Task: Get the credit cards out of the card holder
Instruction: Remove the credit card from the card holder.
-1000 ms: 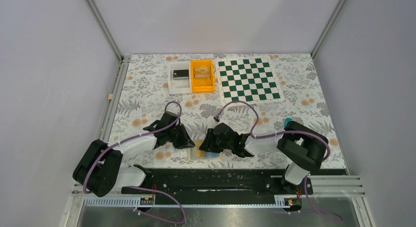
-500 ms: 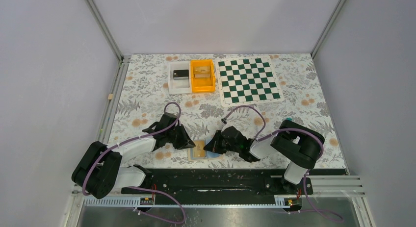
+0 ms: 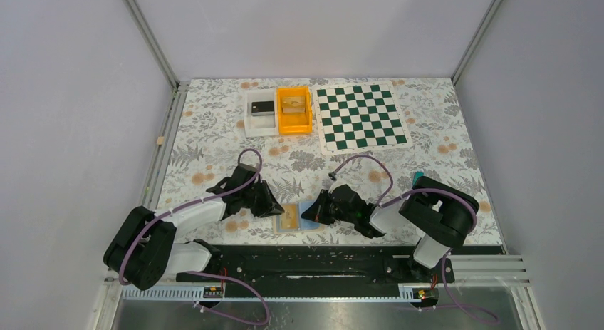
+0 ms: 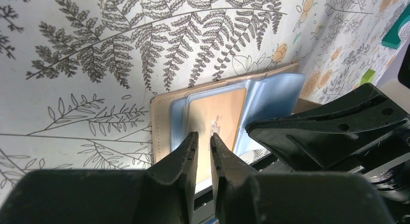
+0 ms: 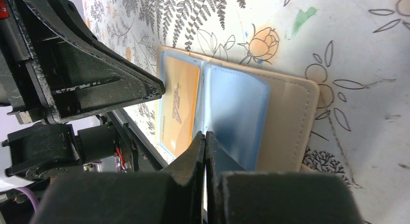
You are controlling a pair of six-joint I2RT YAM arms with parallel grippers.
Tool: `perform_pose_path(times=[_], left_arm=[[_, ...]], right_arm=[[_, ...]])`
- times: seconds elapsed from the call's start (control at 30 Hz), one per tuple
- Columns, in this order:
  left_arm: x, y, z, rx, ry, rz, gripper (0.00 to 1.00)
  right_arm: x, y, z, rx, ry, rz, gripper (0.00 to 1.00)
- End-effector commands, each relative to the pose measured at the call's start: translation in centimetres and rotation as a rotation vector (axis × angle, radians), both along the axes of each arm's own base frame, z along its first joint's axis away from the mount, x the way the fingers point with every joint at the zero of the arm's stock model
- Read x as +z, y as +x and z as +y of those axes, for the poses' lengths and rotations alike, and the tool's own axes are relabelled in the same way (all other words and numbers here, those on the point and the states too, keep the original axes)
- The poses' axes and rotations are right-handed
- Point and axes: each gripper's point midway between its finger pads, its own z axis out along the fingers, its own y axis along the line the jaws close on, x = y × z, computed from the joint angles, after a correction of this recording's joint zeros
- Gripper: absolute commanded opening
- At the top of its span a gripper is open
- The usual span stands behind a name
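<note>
The card holder (image 3: 298, 219) lies open on the floral cloth by the near edge, tan border (image 4: 162, 122) around two light-blue panels. An orange card (image 4: 217, 112) sits in its left panel (image 5: 179, 108). My left gripper (image 4: 203, 137) hovers over that card, its fingertips a narrow gap apart with nothing between them. My right gripper (image 5: 205, 134) is shut, tips together at the inner edge of the right blue panel (image 5: 237, 108), by the fold. Whether it pinches that panel I cannot tell. The two grippers (image 3: 280, 211) (image 3: 306, 214) face each other across the holder.
At the back stand a white tray (image 3: 261, 123) with a dark block, an orange bin (image 3: 294, 123) and a green-and-white chessboard mat (image 3: 360, 116). The black base rail (image 3: 313, 259) runs just in front of the holder's near edge.
My right gripper has gone from open to shut and drawn back to the right, uncovering more of the holder. The left gripper has barely moved.
</note>
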Motion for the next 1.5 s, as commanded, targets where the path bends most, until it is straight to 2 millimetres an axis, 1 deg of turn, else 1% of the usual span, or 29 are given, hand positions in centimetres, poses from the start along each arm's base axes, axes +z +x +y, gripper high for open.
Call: perform_pose_path(times=[0.0, 0.17, 0.23, 0.37, 0.5, 0.6, 0.73, 0.9, 1.0, 1.2, 1.3, 1.47], left_arm=[[-0.7, -1.4, 1.2, 0.016, 0.049, 0.041, 0.18], [1.3, -0.9, 1.3, 0.026, 0.042, -0.001, 0.20], [1.7, -0.8, 1.5, 0.030, 0.054, -0.014, 0.19], [1.4, -1.0, 1.9, 0.031, 0.077, -0.011, 0.18], [0.5, -1.3, 1.9, 0.021, 0.076, 0.006, 0.16], [-0.4, -1.4, 1.8, 0.015, 0.076, 0.023, 0.13], [-1.4, -1.8, 1.9, 0.011, 0.088, 0.047, 0.11], [-1.7, -1.9, 2.2, 0.015, 0.102, 0.052, 0.09], [-1.9, -1.9, 2.2, 0.015, 0.108, 0.056, 0.09], [-2.1, -2.0, 2.3, 0.012, 0.112, 0.065, 0.09], [-1.9, -1.9, 2.2, 0.011, 0.108, 0.058, 0.09], [-2.1, -2.0, 2.1, 0.008, 0.103, 0.065, 0.10]], right_arm=[[2.0, 0.3, 1.3, 0.040, 0.070, -0.034, 0.01], [2.8, 0.4, 1.6, 0.041, 0.082, -0.038, 0.15], [3.0, 0.4, 1.8, 0.045, 0.085, -0.037, 0.17], [3.7, 0.4, 2.3, 0.058, 0.103, -0.035, 0.21], [3.4, 0.5, 2.5, 0.062, 0.089, -0.026, 0.26], [3.0, 0.5, 2.7, 0.067, 0.081, -0.012, 0.27], [1.9, 0.4, 2.8, 0.070, 0.051, 0.017, 0.28], [0.6, 0.2, 2.7, 0.078, 0.019, 0.040, 0.30], [0.4, 0.1, 2.6, 0.078, 0.018, 0.046, 0.31], [0.7, 0.2, 2.5, 0.080, 0.010, 0.029, 0.33], [1.5, 0.0, 3.2, 0.109, 0.059, 0.022, 0.31], [2.9, -0.5, 4.7, 0.150, 0.188, 0.019, 0.24]])
